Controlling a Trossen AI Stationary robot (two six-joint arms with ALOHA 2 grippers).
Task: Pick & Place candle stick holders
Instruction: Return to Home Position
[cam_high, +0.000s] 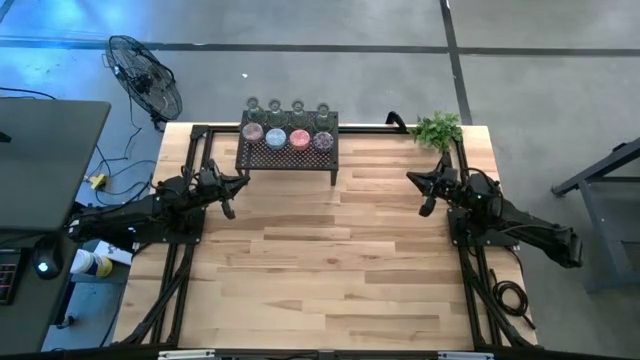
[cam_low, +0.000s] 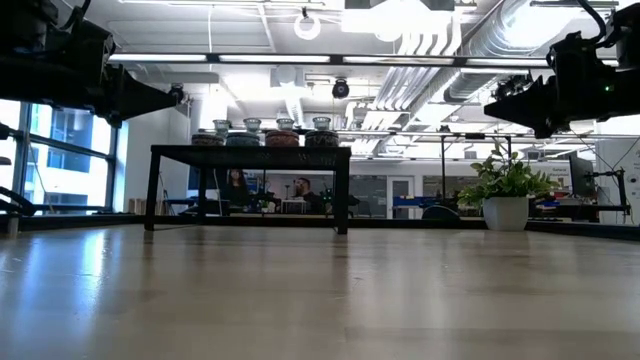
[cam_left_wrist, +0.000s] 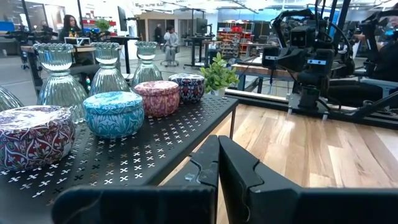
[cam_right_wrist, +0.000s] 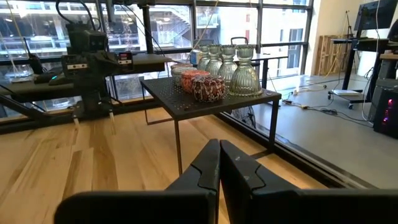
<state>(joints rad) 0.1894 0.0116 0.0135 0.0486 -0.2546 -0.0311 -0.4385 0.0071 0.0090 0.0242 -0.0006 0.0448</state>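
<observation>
A black mesh rack (cam_high: 287, 148) stands on its legs at the table's far middle. On it, a front row of small round cups: mauve (cam_left_wrist: 34, 134), blue (cam_left_wrist: 114, 112), pink (cam_left_wrist: 157, 96) and purple (cam_left_wrist: 186, 86). Behind them stand several clear-greenish ribbed glass holders (cam_left_wrist: 59, 74). My left gripper (cam_high: 228, 208) hangs shut and empty above the table, left of the rack's near side; it also shows in the left wrist view (cam_left_wrist: 217, 163). My right gripper (cam_high: 427, 207) hangs shut and empty right of the rack; it also shows in the right wrist view (cam_right_wrist: 219, 163).
A small green potted plant (cam_high: 437, 130) stands at the table's far right corner, just behind my right gripper. The bare wooden table top (cam_high: 330, 260) stretches from the rack to the near edge. A fan (cam_high: 145, 75) stands off the table at the far left.
</observation>
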